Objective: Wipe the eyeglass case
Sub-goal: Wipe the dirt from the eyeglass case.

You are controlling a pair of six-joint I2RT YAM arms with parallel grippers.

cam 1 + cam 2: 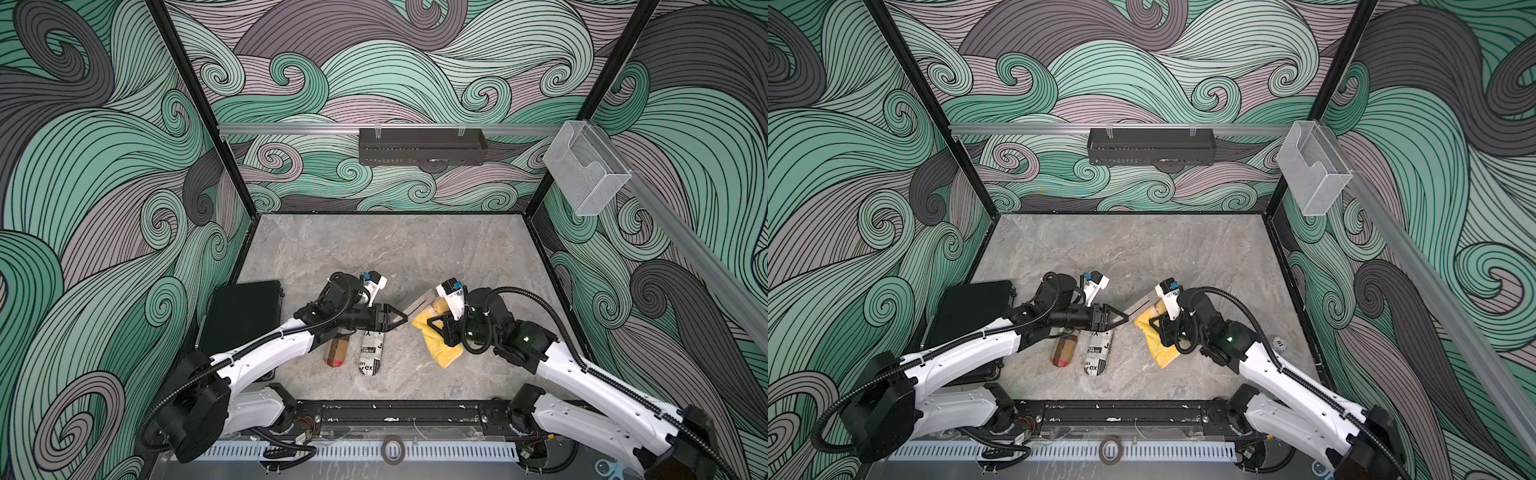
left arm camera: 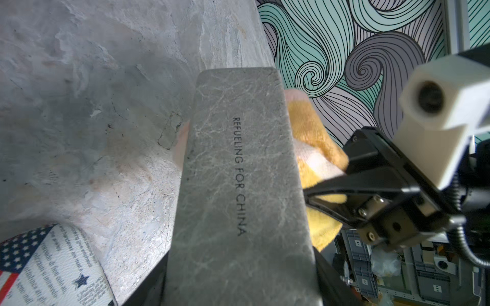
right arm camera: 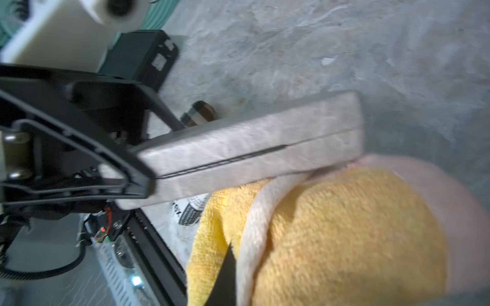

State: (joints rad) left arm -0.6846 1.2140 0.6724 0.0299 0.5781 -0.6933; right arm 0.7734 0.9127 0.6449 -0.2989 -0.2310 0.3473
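Holds the case point(image 1: 420, 302) by one short end in the left claw point(image 1: 401, 319), jaws clamped across the two long narrow sides, apparently clear of the table point(image 1: 374, 249). Pinches the cloth point(image 1: 444, 353) in the right claw point(image 1: 434, 322), jaws pressed together on a fold of it. Presses it against the broad face of the case opposite the lettering, from mid-length toward the free end. Points the case's long axis straight out of the left claw, with the right claw just beside that axis, nearer the free half. Looks like the wipe itself; probably calls for a right-claw stroke along the axis, not across, the left only steadying. Could lever the case round in the jaws if pushed hard near the free end. Shows a flat rigid slab, corners rounded, grey veined leather-like skin, dark seam down the narrow side, black lettering on a broad face. Shows soft yellow terry with a pale hem, bunched at the case and hanging loose below it. Leaves a print pouch point(image 1: 371, 353) on the table under the case's clamped end, a brown tube point(image 1: 336, 351) just beside the pouch, a black box point(image 1: 241, 316) well apart from the case, beyond the left claw
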